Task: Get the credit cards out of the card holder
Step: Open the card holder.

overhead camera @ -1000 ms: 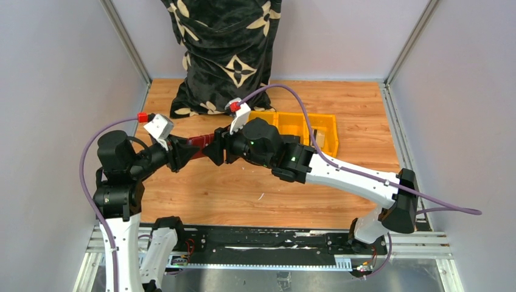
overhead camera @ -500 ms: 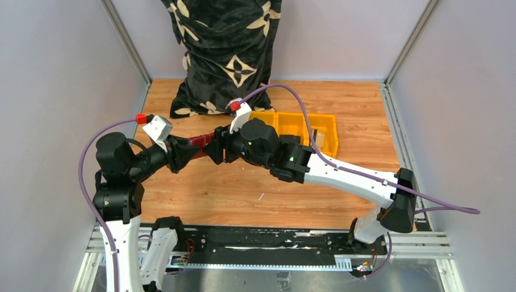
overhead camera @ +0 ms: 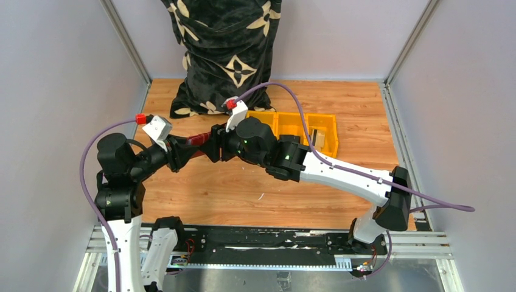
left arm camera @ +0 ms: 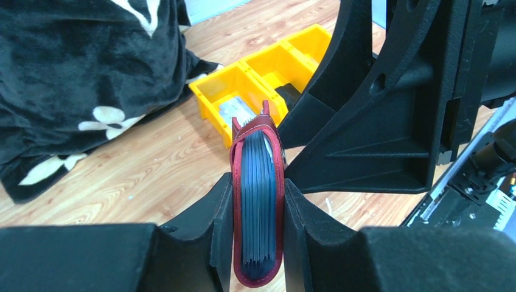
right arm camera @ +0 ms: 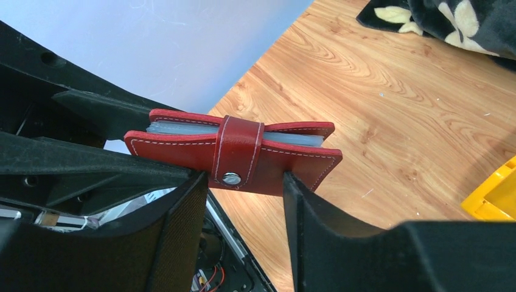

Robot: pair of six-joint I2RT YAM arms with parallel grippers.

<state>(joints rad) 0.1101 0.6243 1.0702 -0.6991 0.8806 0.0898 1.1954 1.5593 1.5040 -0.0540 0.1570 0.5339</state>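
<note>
**Card holder held in the air between the two arms**

The left arm (overhead camera: 119, 163) reaches in from the left side of the bench (overhead camera: 243, 191). The left jaws are pinching the card holder (overhead camera: 198, 140), one black finger (left arm camera: 210, 234) pressed flat against each maroon cover. The holder is off the bench, above its left-middle part. In the left wrist view it stands edge-on (left arm camera: 258, 201), and a stack of grey-blue sleeves shows between the two covers. Whether credit cards sit in those sleeves cannot be told.

Behind the holder, at the back of the bench, stands a black blanket (overhead camera: 226, 52) with cream flower shapes. Its lower folds rest on the wood.

In the right wrist view the holder (right arm camera: 176, 146) lies lengthwise across the frame. Its strap tab (right arm camera: 240, 143) is wrapped over the covers and fastened with a metal snap (right arm camera: 231, 178).

The right arm (overhead camera: 341, 174) comes in from the right and meets the holder head-on. The right jaws are spread, one fingertip (right arm camera: 182, 201) on each side of the snap. The fingertips are up against the holder's near edge but do not clamp it.

To the right, behind the right arm, a yellow three-compartment bin (overhead camera: 327, 118) sits on the bench. The left wrist view shows a pale flat card (left arm camera: 233, 111) lying in the bin's compartment nearest that camera.
</note>
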